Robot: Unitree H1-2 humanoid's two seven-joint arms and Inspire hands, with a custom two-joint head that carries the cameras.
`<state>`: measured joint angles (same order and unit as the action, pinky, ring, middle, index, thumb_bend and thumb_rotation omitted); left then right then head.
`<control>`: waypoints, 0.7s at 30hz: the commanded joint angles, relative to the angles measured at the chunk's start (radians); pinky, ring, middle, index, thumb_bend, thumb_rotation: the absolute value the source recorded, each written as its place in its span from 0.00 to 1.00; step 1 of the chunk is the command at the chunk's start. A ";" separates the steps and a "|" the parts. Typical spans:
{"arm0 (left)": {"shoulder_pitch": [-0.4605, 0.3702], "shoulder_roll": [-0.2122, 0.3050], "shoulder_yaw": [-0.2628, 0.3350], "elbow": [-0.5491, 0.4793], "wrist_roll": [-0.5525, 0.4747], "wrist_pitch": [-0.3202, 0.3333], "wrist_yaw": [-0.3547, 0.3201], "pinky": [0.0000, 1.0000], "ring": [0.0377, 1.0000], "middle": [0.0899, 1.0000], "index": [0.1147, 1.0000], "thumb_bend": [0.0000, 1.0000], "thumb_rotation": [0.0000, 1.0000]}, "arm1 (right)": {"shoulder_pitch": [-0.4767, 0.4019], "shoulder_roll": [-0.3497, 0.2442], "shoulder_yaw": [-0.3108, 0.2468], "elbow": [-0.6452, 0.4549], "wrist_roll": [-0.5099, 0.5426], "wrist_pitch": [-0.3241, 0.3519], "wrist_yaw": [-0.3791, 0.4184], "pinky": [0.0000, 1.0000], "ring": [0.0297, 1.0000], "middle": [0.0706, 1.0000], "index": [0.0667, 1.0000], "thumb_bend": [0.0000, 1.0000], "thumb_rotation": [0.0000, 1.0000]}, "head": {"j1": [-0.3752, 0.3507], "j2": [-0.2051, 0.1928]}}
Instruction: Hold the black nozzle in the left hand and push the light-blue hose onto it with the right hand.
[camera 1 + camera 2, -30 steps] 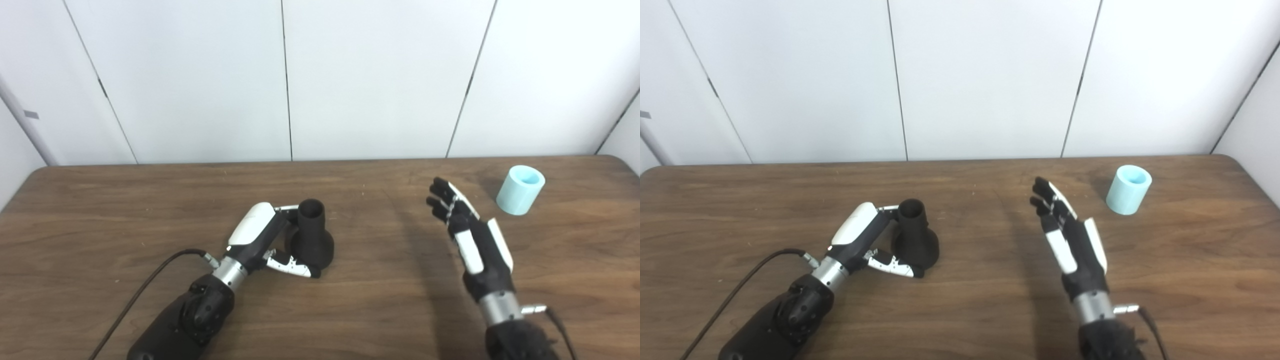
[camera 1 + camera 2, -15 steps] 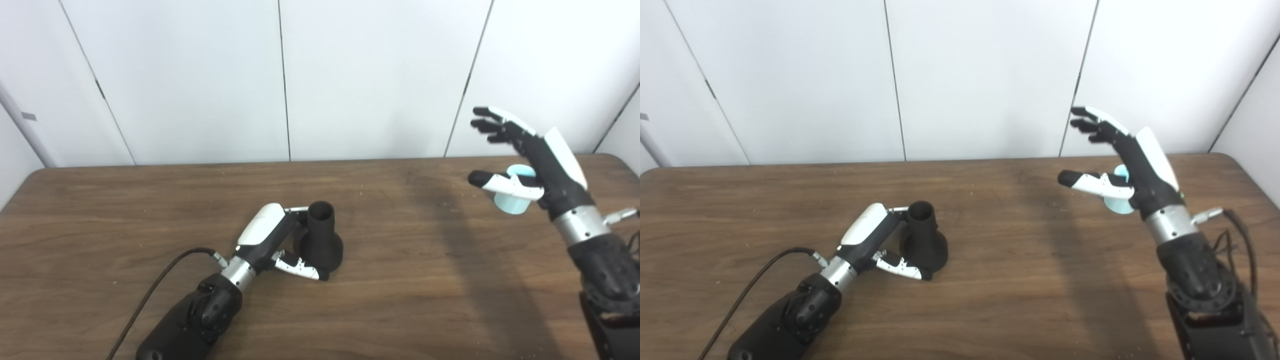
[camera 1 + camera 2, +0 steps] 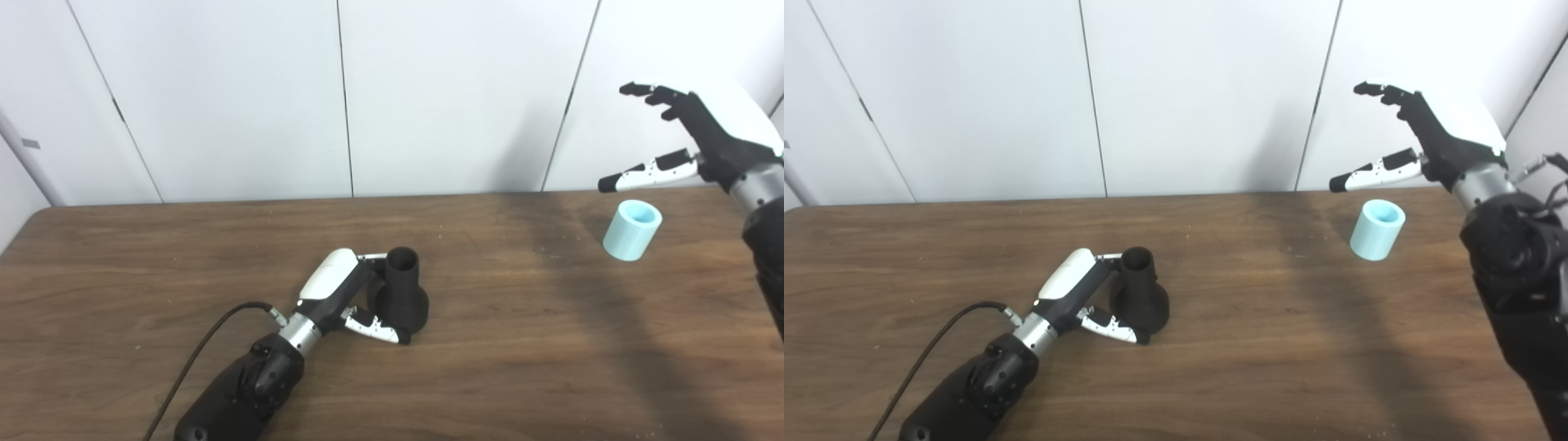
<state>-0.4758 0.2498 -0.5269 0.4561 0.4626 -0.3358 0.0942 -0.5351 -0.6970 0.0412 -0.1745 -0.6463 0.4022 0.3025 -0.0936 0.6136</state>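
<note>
**Right hand poised above the hose, nozzle already gripped**

The brown table (image 3: 122, 257) carries 2 task pieces. The black nozzle (image 3: 401, 297) stands upright near the middle, toward the front edge; the light-blue hose (image 3: 632, 230), a short stub, stands near the far right corner. A hurried descent could likely tip or roll the hose off the right edge. The left hand (image 3: 343, 294) has its fingers (image 3: 373, 257) wrapped around the nozzle. The right hand (image 3: 704, 138) hangs above the hose, fingers (image 3: 643, 90) partly open, holding and touching nothing.
</note>
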 commanded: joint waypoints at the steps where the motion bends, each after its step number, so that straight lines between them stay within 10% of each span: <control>1: 0.179 -0.022 -0.084 0.145 0.075 0.016 -0.061 0.67 0.56 0.41 0.41 0.52 0.09 | -0.085 -0.060 0.025 0.028 -0.096 0.041 0.022 0.75 0.85 0.86 0.82 0.98 0.35 | 0.000 0.001; 21: 0.182 -0.028 -0.070 0.149 0.063 0.003 -0.053 0.66 0.55 0.41 0.41 0.52 0.09 | -0.209 -0.030 0.084 0.370 -0.186 0.059 0.163 0.67 0.88 0.91 0.83 1.00 0.30 | 0.009 0.006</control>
<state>-0.4768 0.2476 -0.5266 0.4561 0.4639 -0.3513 0.0905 -0.6500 -0.6852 0.1360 0.2058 -0.8187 0.4628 0.5090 -0.0844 0.6197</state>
